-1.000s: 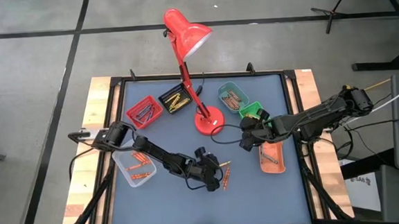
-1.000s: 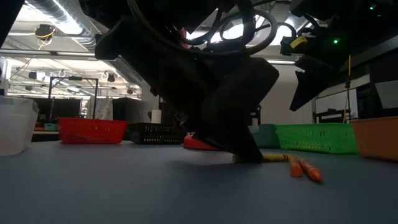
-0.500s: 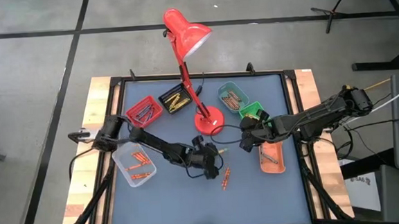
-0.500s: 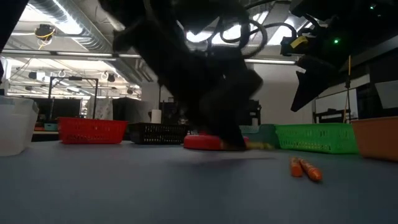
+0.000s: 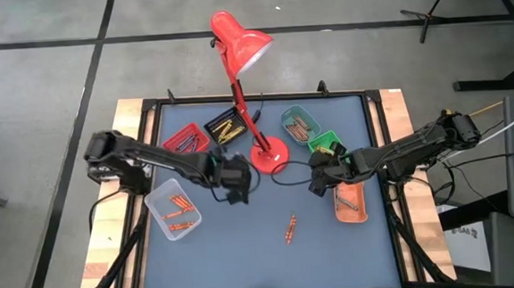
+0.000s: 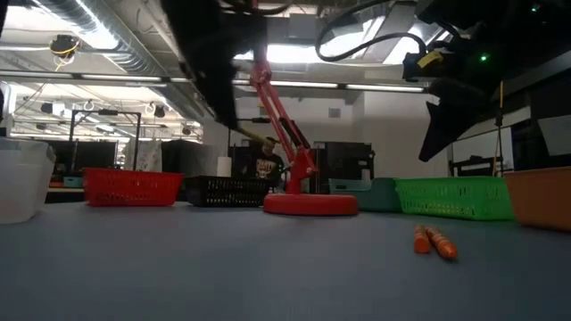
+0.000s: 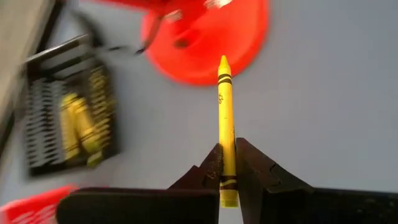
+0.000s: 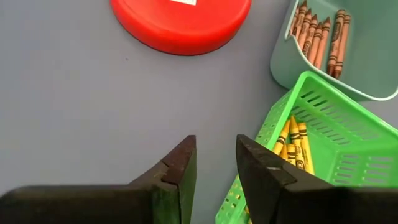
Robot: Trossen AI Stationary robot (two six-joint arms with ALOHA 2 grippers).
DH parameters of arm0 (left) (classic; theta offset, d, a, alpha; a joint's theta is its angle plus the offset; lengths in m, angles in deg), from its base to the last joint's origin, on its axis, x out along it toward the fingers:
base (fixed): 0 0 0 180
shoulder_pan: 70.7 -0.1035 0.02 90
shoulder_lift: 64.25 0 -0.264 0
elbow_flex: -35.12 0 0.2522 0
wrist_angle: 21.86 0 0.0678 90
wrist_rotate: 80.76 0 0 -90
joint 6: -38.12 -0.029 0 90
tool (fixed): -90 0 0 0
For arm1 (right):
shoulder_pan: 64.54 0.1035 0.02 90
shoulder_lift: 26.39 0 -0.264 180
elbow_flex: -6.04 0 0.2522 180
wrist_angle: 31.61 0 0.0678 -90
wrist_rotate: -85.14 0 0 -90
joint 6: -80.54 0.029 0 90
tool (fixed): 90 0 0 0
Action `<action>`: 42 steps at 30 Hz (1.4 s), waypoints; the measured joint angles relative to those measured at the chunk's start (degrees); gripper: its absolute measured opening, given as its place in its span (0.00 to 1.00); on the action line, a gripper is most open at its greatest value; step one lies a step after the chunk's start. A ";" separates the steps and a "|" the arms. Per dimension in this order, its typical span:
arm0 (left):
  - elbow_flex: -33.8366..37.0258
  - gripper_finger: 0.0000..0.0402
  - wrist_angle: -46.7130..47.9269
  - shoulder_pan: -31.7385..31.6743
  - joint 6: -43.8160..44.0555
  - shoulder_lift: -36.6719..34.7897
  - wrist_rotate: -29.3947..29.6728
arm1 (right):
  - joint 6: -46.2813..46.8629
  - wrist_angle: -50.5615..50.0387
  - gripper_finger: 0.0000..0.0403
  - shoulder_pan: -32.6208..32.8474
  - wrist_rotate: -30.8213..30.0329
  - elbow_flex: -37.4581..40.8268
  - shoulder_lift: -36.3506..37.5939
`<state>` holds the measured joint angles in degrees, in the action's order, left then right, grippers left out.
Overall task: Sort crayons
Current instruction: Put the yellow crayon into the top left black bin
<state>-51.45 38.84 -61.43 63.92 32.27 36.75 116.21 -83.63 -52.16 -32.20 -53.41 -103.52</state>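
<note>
The blue-grey table point(image 5: 246, 252) carries a red desk lamp point(image 5: 252, 91) whose round base point(image 5: 268, 155) serves as the landmark. Beside the base toward the left arm sit a black tray point(image 5: 225, 127) of yellow crayons and a red tray point(image 5: 185, 144); farther out on that side is a clear tray point(image 5: 173, 212). On the base's other side stand a teal tray point(image 5: 300, 124) and a green tray point(image 5: 324, 143), then an orange tray point(image 5: 350, 202). The left gripper point(image 5: 235, 183) hangs just left of the base, its fingers clamped on a yellow crayon point(image 7: 226, 134) that points at the base. The right gripper point(image 8: 212, 165) waits beside the green tray, fingers apart and holding nothing. Two orange crayons point(image 5: 290, 229) lie loose on the table in front of the base, well apart from it.
</note>
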 joint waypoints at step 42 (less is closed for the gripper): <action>0.00 0.24 3.97 -29.74 -7.06 -0.47 4.50 | -21.65 16.36 0.27 0.02 22.02 0.02 -0.01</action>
<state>-51.45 42.81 -91.17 56.86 31.80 41.25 94.56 -67.27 -52.14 -10.18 -53.39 -103.53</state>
